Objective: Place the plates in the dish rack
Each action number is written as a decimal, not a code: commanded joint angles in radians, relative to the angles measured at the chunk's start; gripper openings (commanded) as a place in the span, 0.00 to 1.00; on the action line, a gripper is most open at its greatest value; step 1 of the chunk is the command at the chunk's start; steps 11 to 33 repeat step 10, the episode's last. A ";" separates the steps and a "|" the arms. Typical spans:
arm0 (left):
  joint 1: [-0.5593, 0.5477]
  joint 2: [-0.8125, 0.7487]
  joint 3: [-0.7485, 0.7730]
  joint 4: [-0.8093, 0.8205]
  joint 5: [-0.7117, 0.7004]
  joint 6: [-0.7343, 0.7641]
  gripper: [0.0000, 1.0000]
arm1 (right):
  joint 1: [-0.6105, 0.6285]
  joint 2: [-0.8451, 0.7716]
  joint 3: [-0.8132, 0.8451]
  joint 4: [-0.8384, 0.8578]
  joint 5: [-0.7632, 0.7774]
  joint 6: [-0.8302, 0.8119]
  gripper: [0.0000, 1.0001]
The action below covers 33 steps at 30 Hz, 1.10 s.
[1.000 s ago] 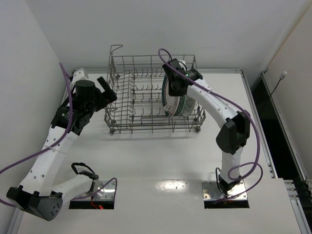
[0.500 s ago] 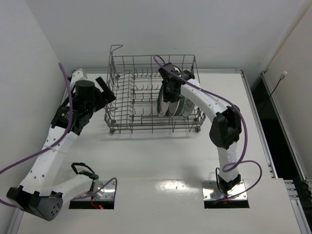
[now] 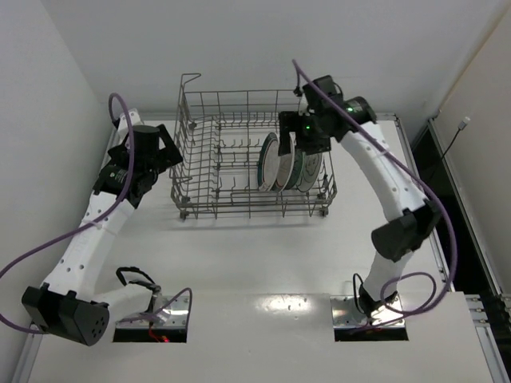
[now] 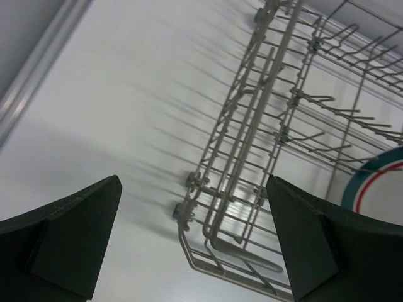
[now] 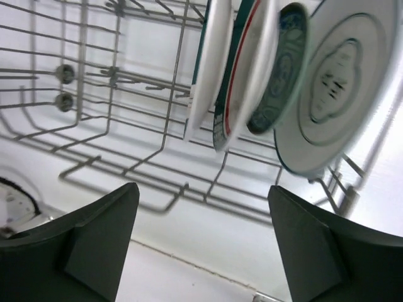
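Up and back from the dish rack (image 3: 239,203) has come your right end effector (image 3: 294,137); its fingers are spread wide with nothing between them. The plates (image 3: 281,163) stand on edge between the tines at the rack's right end, close together and leaning slightly. Your left end effector (image 3: 164,148) hovers just beside the rack's left wall, equally wide and empty. No plate shows on the table (image 3: 263,255), so loading looks finished. If you must reseat one, expect glazed ceramic: stiff, weighty, slippery, easily chipped against wire. Pinch the upper rim across its thickness.
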 commanded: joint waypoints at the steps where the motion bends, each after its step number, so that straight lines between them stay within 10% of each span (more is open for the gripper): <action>1: 0.039 0.025 0.028 0.087 -0.040 0.088 1.00 | -0.041 -0.178 -0.051 0.018 -0.077 -0.021 0.82; 10: 0.048 0.102 0.038 0.178 -0.009 0.118 1.00 | -0.111 -0.482 -0.382 0.199 0.054 -0.010 0.94; 33: 0.048 0.102 0.038 0.178 -0.009 0.118 1.00 | -0.111 -0.482 -0.382 0.199 0.054 -0.010 0.94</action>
